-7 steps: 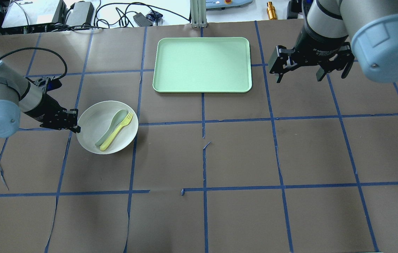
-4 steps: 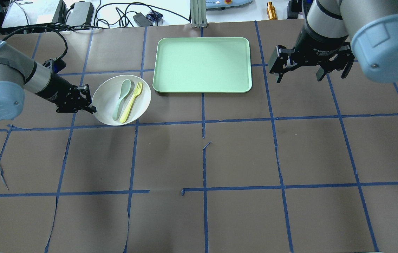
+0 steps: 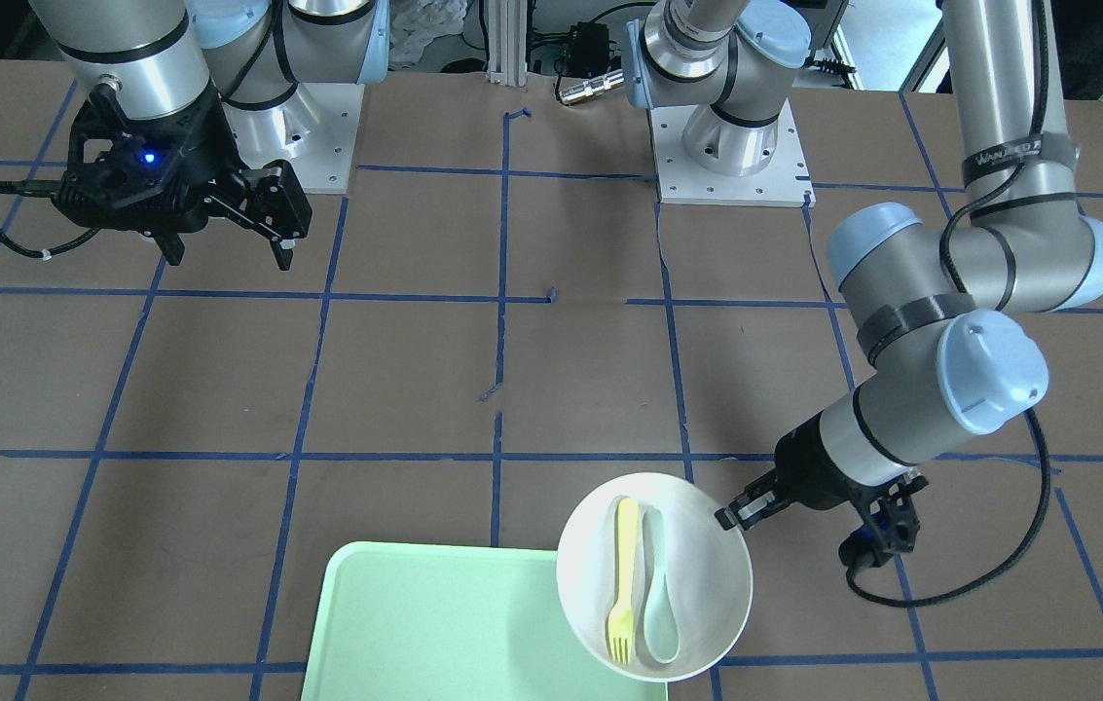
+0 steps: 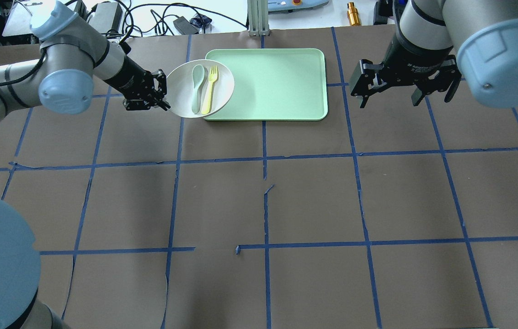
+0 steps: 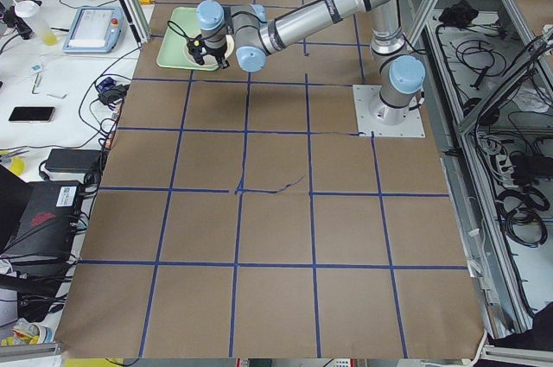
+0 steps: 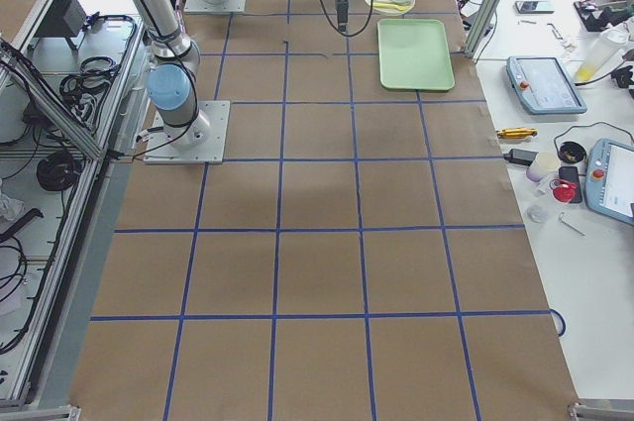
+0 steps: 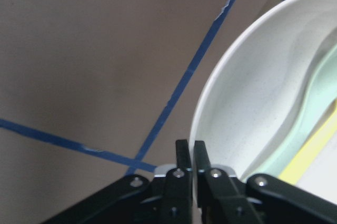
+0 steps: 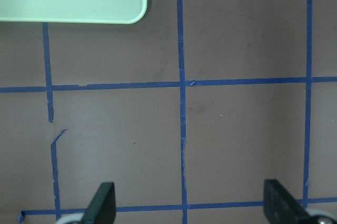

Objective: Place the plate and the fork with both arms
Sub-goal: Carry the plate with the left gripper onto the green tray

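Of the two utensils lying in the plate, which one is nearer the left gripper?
The grey-green spoon: it lies toward the rim of the plate that the left gripper pinches; the yellow fork lies beyond it, on the tray side.

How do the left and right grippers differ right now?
The left gripper is shut on the plate at its rim; the right gripper is open and empty. The left gripper holds the plate overlapping the tray edge; the right gripper hangs over bare table off the tray's opposite side. Both are black and two-fingered.
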